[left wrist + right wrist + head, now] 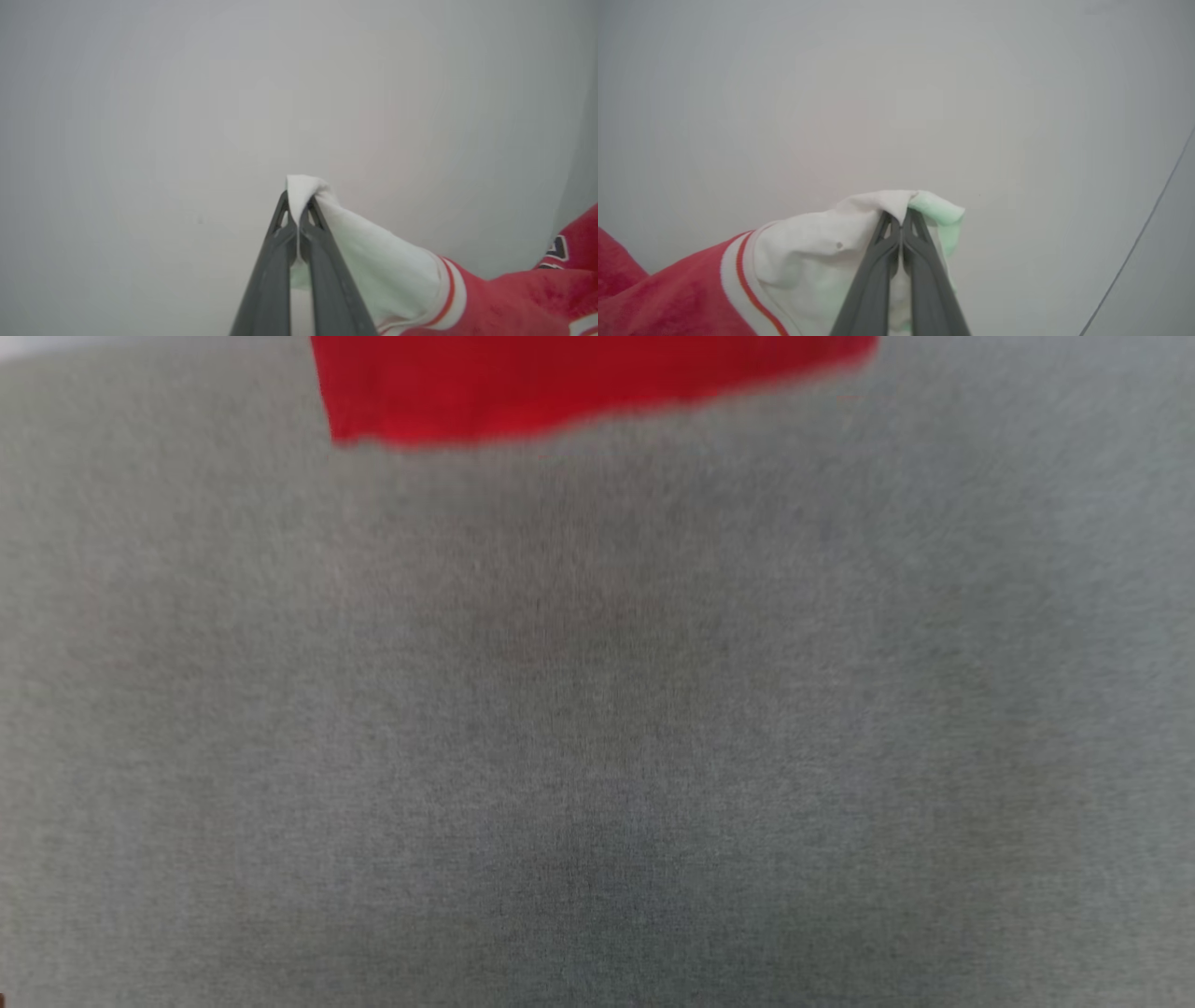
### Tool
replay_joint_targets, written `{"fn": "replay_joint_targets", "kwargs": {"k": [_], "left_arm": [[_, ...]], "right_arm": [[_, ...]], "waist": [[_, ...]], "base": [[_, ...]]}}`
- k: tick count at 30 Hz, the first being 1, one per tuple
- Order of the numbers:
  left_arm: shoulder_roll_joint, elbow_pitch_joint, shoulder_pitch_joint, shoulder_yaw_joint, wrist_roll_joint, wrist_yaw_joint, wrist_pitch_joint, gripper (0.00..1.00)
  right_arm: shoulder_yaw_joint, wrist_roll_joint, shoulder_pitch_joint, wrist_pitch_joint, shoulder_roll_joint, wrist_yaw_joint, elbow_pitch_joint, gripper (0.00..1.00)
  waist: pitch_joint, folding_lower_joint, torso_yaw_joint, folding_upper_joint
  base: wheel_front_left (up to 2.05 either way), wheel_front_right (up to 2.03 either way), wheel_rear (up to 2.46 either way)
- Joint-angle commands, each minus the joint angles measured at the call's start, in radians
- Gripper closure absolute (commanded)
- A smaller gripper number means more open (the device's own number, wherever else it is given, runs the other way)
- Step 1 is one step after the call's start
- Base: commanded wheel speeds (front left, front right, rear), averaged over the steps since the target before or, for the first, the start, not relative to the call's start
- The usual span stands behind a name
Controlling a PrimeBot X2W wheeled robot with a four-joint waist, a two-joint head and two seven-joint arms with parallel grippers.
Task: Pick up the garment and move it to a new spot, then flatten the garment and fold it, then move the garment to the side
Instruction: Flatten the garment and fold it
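The garment [560, 383] appears as a red cloth edge at the top of the head view, above the grey surface [597, 728]. In the left wrist view my left gripper [297, 205] is shut on a fold of the garment's white sleeve [373, 261], with red body and striped trim trailing to the lower right. The right wrist view has my right gripper [902, 217] shut on the other white sleeve [817, 252], its red body and trim running off to the lower left. Both sleeves hang pinched in front of a plain pale wall.
A grey fabric-like surface spreads across the head view below the garment. A pale blank wall [233, 93] lies beyond both grippers, and a thin dark line [1139, 242] crosses the right wrist view's lower right.
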Motion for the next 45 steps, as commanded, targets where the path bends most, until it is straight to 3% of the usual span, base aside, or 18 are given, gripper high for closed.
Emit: {"fn": "replay_joint_targets", "kwargs": {"k": [1, 5, 8, 15, 21, 25, 34, 40, 45], "left_arm": [[-0.001, 0.012, -0.031, -0.002, 0.025, 0.006, -0.046, 1.00], [-0.013, 0.060, -0.112, -0.003, 0.074, 0.027, -0.217, 1.00], [-0.024, 0.104, -0.135, -0.006, 0.083, 0.020, -0.333, 1.00], [-0.031, 0.255, -0.053, -0.044, 0.064, -0.011, -0.407, 1.00], [-0.053, 0.360, 0.064, -0.075, 0.000, -0.023, -0.324, 1.00], [-0.073, 0.387, 0.168, -0.110, -0.070, -0.026, -0.181, 1.00], [0.003, 0.195, 0.471, -0.163, -0.216, -0.025, 0.073, 1.00], [0.085, -0.086, 0.719, -0.140, -0.280, 0.062, 0.189, 1.00], [0.173, -0.387, 0.943, -0.102, -0.330, 0.179, 0.275, 1.00]], "right_arm": [[0.001, -0.027, -0.029, -0.057, 0.008, 0.000, 0.022, 1.00], [-0.001, -0.126, -0.110, -0.222, 0.022, 0.000, 0.105, 1.00], [0.005, -0.192, -0.145, -0.276, 0.034, 0.000, 0.160, 1.00], [0.062, -0.195, -0.097, -0.298, 0.059, 0.000, 0.279, 1.00], [0.137, -0.070, 0.012, -0.216, 0.065, 0.000, 0.325, 1.00], [0.196, 0.051, 0.118, -0.112, 0.044, 0.000, 0.287, 1.00], [0.319, 0.298, 0.402, 0.106, -0.108, 0.000, 0.034, 1.00], [0.322, 0.418, 0.593, 0.229, -0.223, 0.000, -0.161, 1.00], [0.286, 0.465, 0.746, 0.335, -0.295, 0.000, -0.314, 1.00]], "waist": [[0.066, 0.0000, 0.010, 0.0000], [0.126, 0.0000, 0.022, 0.0000], [0.161, 0.0000, 0.038, 0.0000], [0.184, 0.0000, 0.070, 0.0000], [0.153, 0.0000, 0.094, 0.0000], [0.116, 0.0000, 0.103, 0.0000], [0.029, 0.0000, 0.105, 0.0000], [-0.008, 0.0000, 0.104, 0.0000], [-0.026, 0.0000, 0.098, 0.0000]], "base": [[0.00, 0.00, 0.00], [0.00, 0.00, 0.00], [0.00, 0.00, 0.00], [0.00, 0.00, 0.00], [0.00, 0.00, 0.00], [0.00, 0.00, 0.00], [0.00, 0.00, 0.00], [0.00, 0.00, 0.00], [0.00, 0.00, 0.00]]}}
